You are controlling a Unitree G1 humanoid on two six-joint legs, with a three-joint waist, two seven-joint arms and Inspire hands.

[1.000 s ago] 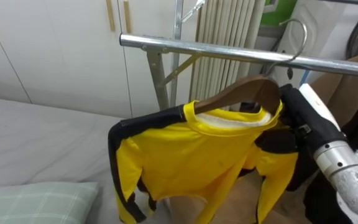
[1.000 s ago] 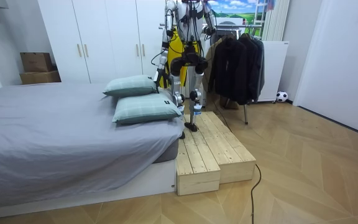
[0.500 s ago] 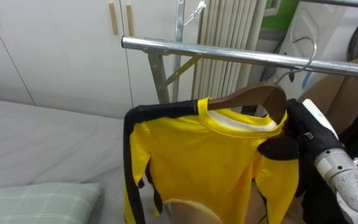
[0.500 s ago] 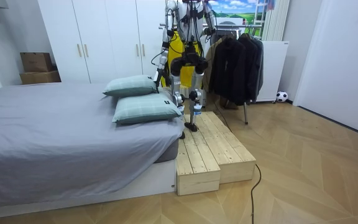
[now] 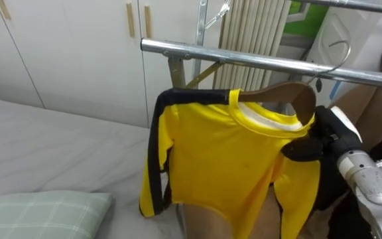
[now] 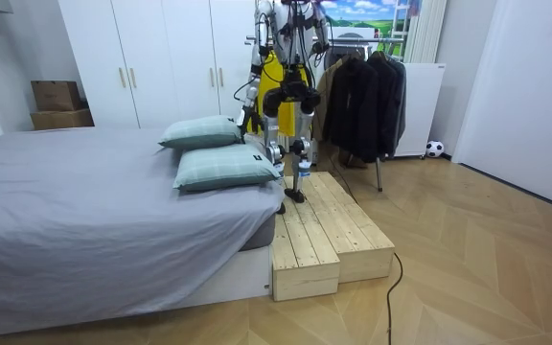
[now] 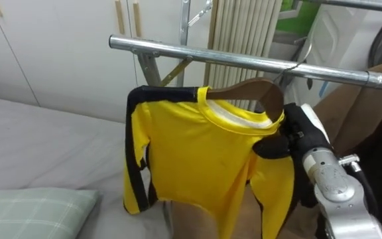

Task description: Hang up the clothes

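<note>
A yellow shirt with black trim hangs on a wooden hanger. The hanger's wire hook stands up in front of the metal rail of a clothes rack. My right hand comes in from the lower right and sits against the shirt's right shoulder, at the hanger's end, partly hidden by the cloth. In the room view I stand on a wooden platform by the bed, facing the rack, with my left hand low at my side.
A tan garment and dark coats hang further right on the rail. A bed with a green checked pillow lies to my left. White wardrobes and a radiator stand behind the rack.
The shirt's left sleeve still hangs down and the shirt hangs squarer. The whole picture has shifted a little with the camera.
</note>
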